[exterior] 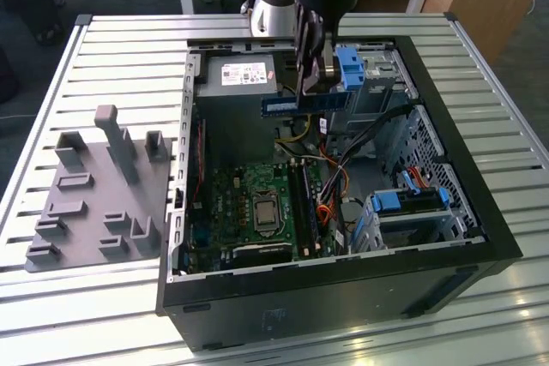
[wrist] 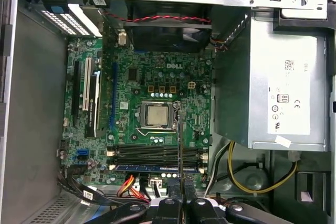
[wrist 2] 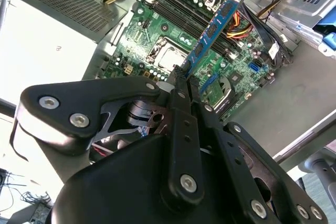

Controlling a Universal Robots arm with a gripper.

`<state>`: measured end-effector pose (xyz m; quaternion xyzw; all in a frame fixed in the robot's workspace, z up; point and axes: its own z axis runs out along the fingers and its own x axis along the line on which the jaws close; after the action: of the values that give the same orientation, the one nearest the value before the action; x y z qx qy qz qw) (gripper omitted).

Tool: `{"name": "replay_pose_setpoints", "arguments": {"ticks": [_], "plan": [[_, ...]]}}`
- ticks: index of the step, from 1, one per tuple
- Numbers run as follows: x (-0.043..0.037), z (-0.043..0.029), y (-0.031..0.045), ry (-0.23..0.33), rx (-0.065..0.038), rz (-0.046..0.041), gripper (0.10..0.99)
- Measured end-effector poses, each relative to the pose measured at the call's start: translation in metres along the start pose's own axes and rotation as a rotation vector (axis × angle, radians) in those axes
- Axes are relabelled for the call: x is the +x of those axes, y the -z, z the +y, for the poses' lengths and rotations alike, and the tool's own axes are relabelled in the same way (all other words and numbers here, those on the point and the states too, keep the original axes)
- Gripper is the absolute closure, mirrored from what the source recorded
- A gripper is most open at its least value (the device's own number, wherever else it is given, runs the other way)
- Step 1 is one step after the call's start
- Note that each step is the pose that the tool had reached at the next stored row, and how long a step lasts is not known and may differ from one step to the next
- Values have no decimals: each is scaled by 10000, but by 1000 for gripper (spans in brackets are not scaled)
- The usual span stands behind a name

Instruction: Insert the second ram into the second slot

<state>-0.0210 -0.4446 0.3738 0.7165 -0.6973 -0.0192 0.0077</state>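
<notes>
Hand (exterior: 315,83) pinching ram (exterior: 304,105) by one end, fingers pressed on both faces. Ram held in air, level, over open case (exterior: 326,306), well above motherboard (exterior: 257,203). In first wrist view ram (wrist: 180,140) seen edge-on, crossing memory slots (wrist: 152,153). Case sits on slatted table (exterior: 129,40).

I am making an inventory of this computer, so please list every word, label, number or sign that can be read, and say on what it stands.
On the white label of the power supply: several lines and marks, too small to read.
On the second ram, held in the gripper: print too small to read.
On the motherboard: a white maker's word and tiny codes, not quoted here.
</notes>
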Motion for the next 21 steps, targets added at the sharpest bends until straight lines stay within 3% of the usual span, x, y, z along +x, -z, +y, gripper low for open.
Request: {"name": "replay_pose_setpoints", "arguments": {"ticks": [21], "plan": [[89, 2, 1, 0, 1, 0, 949]]}}
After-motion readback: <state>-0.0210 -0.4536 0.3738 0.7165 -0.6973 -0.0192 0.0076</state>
